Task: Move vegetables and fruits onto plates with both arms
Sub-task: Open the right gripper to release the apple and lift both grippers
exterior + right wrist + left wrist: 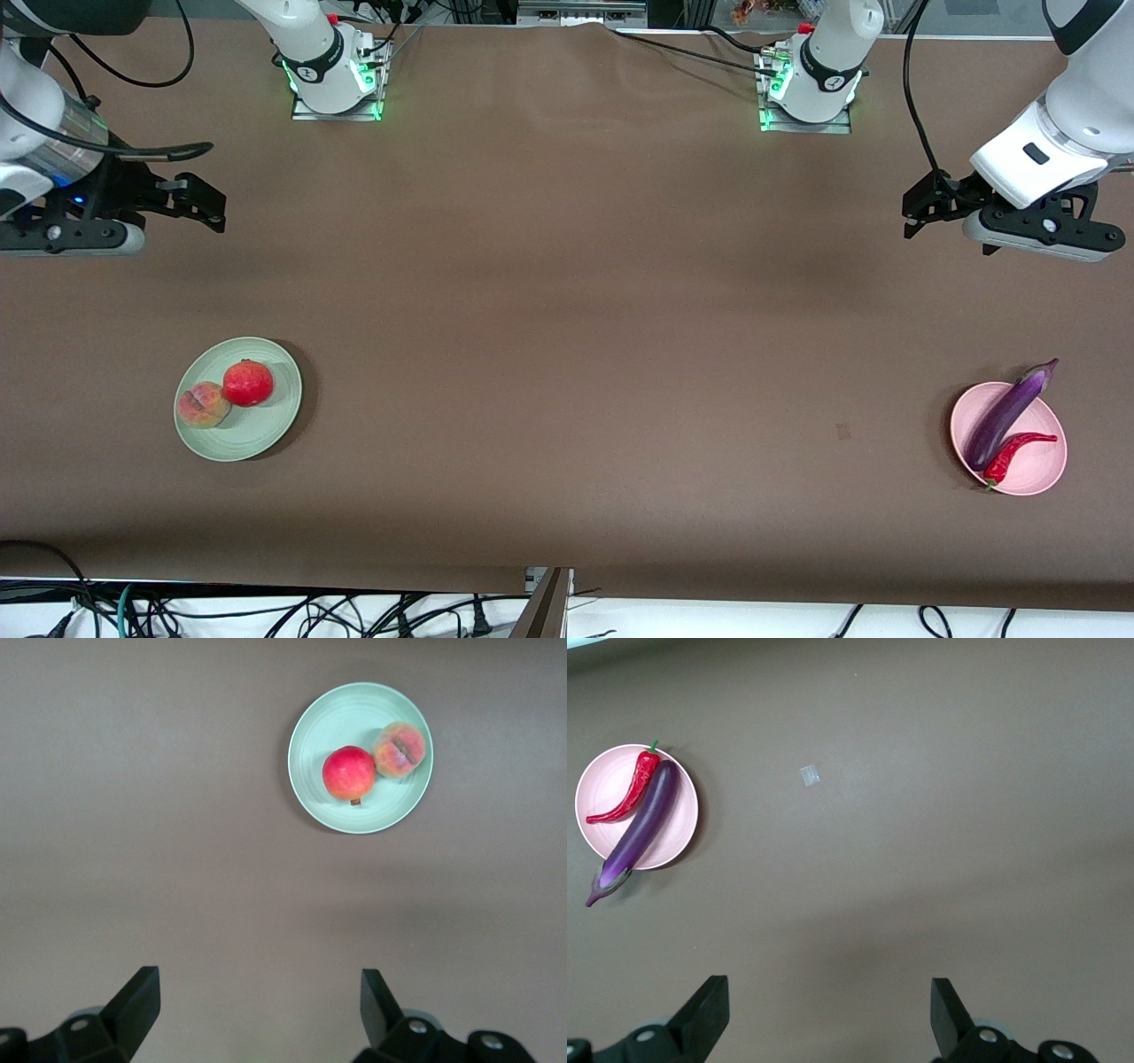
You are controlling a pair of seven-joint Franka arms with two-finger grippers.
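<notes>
both the left gripper (914,211) and right gripper (211,206) hang released; the eggplant (1005,415) overhangs the pink plate (1045,465) and might roll off

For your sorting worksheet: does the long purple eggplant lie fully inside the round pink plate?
No. The long purple eggplant rests on the round pink plate, its stem end overhanging the rim.
</notes>
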